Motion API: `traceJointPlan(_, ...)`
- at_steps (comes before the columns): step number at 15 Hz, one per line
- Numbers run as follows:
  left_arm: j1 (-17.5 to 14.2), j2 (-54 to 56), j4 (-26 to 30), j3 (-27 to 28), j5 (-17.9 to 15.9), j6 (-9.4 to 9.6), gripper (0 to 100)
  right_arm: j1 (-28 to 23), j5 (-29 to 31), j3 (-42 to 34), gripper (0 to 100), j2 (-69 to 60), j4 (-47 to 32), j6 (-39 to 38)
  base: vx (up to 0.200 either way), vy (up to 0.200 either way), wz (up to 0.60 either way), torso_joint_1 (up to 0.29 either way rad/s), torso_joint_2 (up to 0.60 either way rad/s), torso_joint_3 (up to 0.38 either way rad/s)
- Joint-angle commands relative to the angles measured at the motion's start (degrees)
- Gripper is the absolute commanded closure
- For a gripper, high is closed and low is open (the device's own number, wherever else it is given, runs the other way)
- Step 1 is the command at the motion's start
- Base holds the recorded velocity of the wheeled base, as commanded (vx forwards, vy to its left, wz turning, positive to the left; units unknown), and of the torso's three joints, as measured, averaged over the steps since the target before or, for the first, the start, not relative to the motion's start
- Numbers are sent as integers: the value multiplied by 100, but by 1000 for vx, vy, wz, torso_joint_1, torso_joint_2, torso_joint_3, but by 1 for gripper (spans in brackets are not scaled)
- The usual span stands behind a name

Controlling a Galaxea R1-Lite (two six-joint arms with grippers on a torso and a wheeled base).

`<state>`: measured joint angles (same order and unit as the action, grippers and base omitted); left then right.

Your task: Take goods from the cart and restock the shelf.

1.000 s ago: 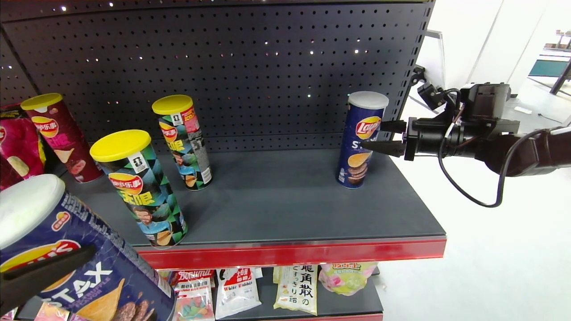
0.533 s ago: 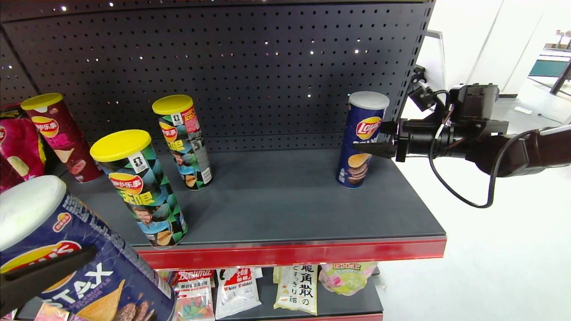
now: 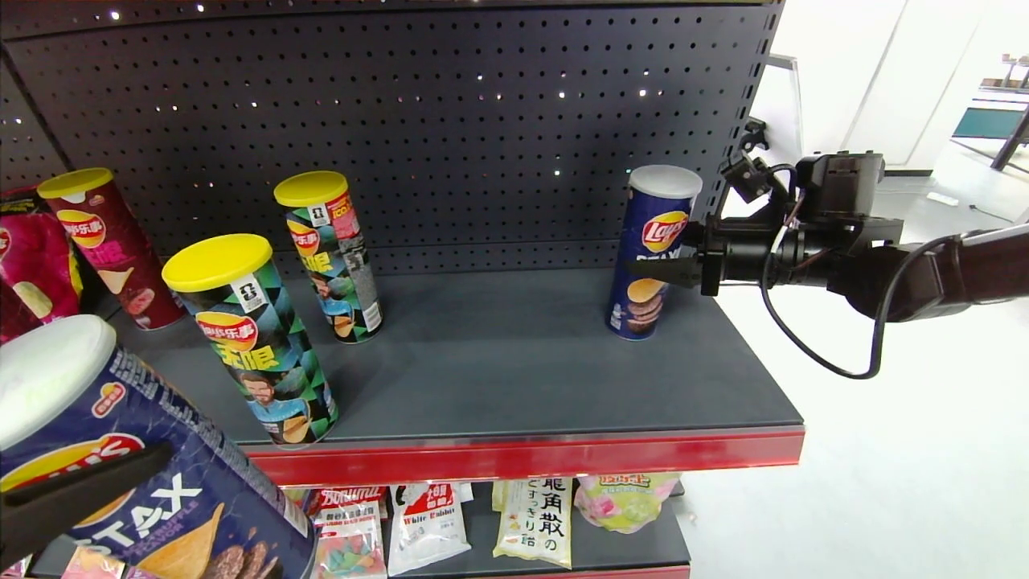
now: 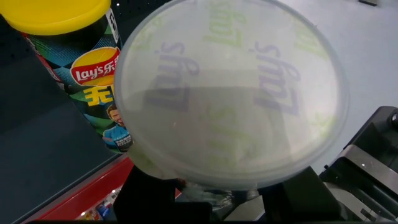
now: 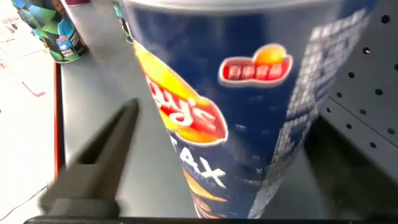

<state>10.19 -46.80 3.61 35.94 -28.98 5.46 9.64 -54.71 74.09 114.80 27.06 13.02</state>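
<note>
Head view: left gripper (image 3: 112,478) clasps can (image 3: 193,507), right (image 3: 666,252) flanks shelved can (image 3: 655,213)

At the dark grey shelf (image 3: 522,378): two dark blue cardboard chip tubes with pale clear lids (image 3: 651,257), one near the right rear corner and one off the front left corner; two green-and-black patterned tubes with yellow lids (image 3: 257,354); one maroon tube with a yellow lid (image 3: 112,249). That makes five tubes in all. One magenta foil bag (image 3: 32,265) sits at the left edge. Four snack packets (image 3: 534,519) line the front edge of the lower shelf (image 3: 619,547).
</note>
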Motion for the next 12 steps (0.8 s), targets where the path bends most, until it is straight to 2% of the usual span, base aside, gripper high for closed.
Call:
traceJointPlan(1, 0, 13, 0, -8, 6, -1, 100, 20, 22, -97, 100, -72, 1, 8, 0, 0, 0, 0, 0, 0)
traceJointPlan(6, 0, 31, 0, -8, 6, -1, 100, 64, 382, -255, 100, -362, 1, -19, 0, 0, 0, 0, 0, 0)
traceJointPlan(7, 0, 31, 0, 1, 15, -1, 100, 161, 620, -528, 100, -617, 1, -36, 0, 0, 0, 0, 0, 0)
traceJointPlan(10, 0, 31, 0, 19, 32, -1, 100, 266, 778, -1327, 100, -1241, 97, -36, 0, 0, 0, 0, 0, 0)
traceJointPlan(12, 0, -22, 0, 62, 41, -1, 100, 266, 795, -1855, 100, -1469, 546, -36, 0, 0, 0, 0, 0, 0)
